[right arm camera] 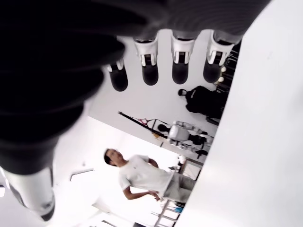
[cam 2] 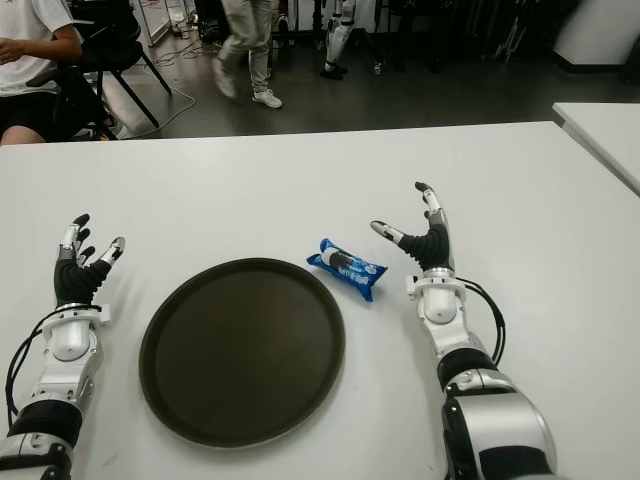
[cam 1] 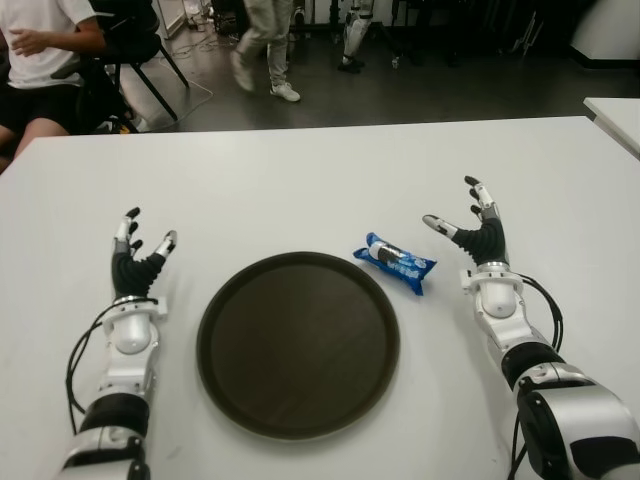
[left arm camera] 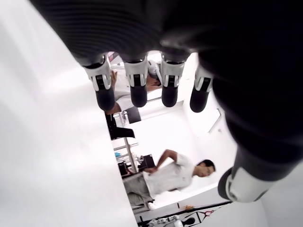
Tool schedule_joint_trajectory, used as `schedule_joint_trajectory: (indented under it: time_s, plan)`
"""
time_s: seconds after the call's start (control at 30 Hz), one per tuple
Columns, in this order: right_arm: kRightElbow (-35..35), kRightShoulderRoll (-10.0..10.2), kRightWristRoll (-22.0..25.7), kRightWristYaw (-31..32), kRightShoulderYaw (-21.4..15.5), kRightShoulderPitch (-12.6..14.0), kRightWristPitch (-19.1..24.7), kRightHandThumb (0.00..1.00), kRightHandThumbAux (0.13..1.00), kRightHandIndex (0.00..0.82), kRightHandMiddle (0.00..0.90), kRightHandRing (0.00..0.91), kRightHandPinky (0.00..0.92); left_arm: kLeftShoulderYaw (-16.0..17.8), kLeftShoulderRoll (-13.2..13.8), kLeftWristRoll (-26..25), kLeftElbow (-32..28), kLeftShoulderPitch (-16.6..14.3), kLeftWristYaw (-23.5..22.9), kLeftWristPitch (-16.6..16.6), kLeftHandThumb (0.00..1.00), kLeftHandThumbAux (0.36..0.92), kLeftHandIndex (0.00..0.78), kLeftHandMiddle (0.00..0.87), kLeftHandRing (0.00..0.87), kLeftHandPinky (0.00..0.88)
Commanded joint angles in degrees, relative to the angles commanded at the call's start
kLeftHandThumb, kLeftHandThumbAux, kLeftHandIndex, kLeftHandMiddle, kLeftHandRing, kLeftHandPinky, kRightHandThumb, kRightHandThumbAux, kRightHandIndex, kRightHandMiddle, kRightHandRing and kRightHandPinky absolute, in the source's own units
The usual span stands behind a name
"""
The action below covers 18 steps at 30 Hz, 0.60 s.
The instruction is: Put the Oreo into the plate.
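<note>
A blue Oreo packet (cam 1: 395, 262) lies on the white table (cam 1: 300, 180), just off the right rim of a round dark brown plate (cam 1: 298, 343). The plate holds nothing. My right hand (cam 1: 470, 225) is a short way to the right of the packet, fingers spread and apart from it. My left hand (cam 1: 140, 248) shows to the left of the plate, fingers spread with nothing in them. Both wrist views show straight fingers (right arm camera: 149, 64) and no object between them.
A second white table's corner (cam 1: 615, 115) shows at the far right. Beyond the table's far edge a seated person (cam 1: 40, 60) is at the left and another person (cam 1: 265, 45) walks across the dark floor.
</note>
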Motion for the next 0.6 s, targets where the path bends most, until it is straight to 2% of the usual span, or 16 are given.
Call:
schedule_joint_trajectory:
  time_s: [0.3,0.43,0.6]
  plan:
    - [-0.6,-0.1,-0.5,-0.8,0.4,0.1,2.3,0.0,0.61,0.0,0.0,0.0,0.003,-0.5,0.2,0.2,-0.3,0.1,-0.1,1.2,0.0,0.609,0.043,0.029,0.001,0.005]
    - [-0.8,0.2,0.8,0.7,-0.3,-0.1,3.7,0.0,0.605,0.003,0.0,0.017,0.068,-0.9,0.4,0.9,-0.9,0.2,0.2,2.9,0.0,0.588,0.044,0.034,0.0,0.001]
    - [-1.5,0.2,0.9,1.2,-0.2,0.1,3.9,0.0,0.618,0.001,0.0,0.009,0.05,-1.5,0.5,1.8,-2.2,0.5,0.7,5.0,0.0,0.583,0.042,0.035,0.0,0.0]
